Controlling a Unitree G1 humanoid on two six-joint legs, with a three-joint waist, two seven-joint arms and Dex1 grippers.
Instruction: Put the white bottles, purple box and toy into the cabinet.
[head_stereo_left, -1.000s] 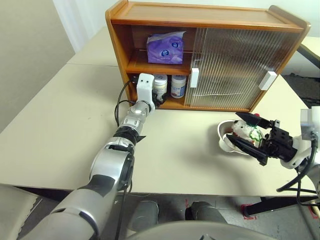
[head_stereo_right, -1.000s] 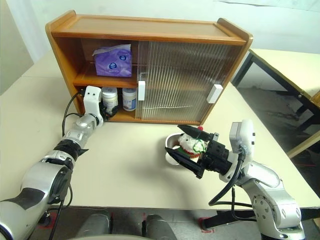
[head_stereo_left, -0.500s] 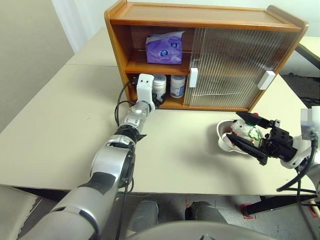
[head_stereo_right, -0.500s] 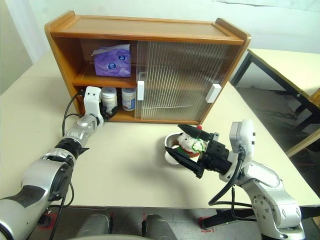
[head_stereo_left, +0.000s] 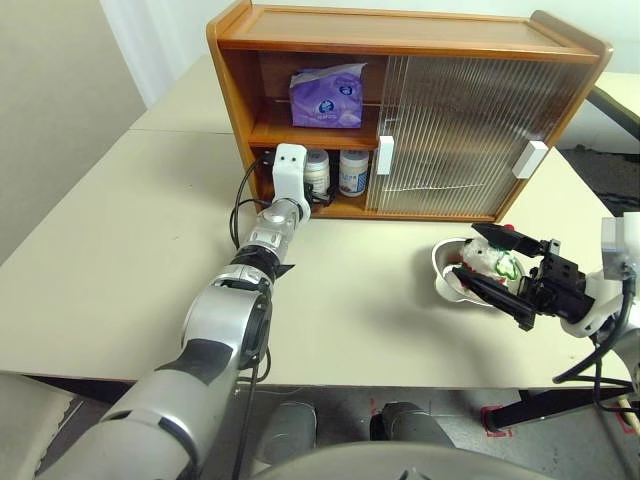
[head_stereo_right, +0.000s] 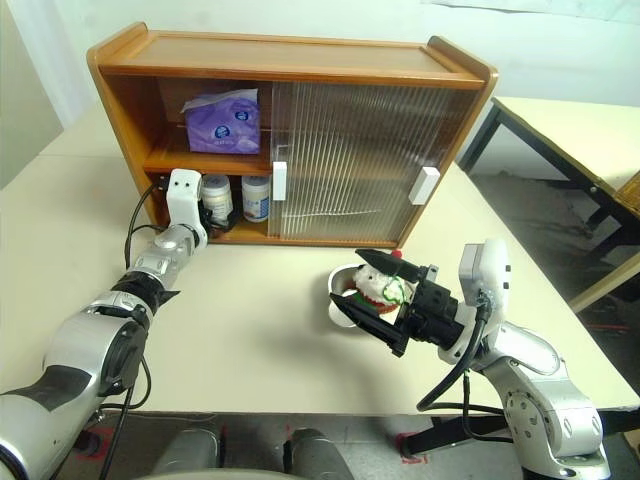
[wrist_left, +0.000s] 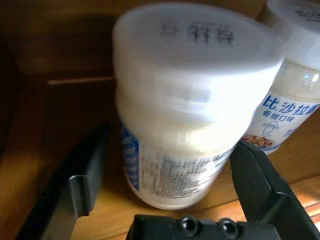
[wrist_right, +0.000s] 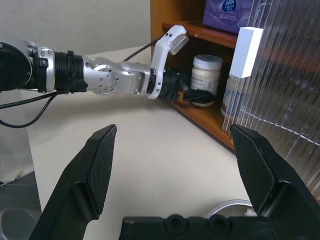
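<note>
We reach our left gripper into the cabinet at twelve o'clock, its fingers spread apart on either side of one of the white bottles on the lower shelf, with gaps showing; the other bottle stands just beside it. The purple box sits on the upper shelf. Our right gripper hangs open over the toy, at four o'clock on the table

Bright even room light; soft shadows inside cabinet; left wrist view dim, bottle blurred.
</note>
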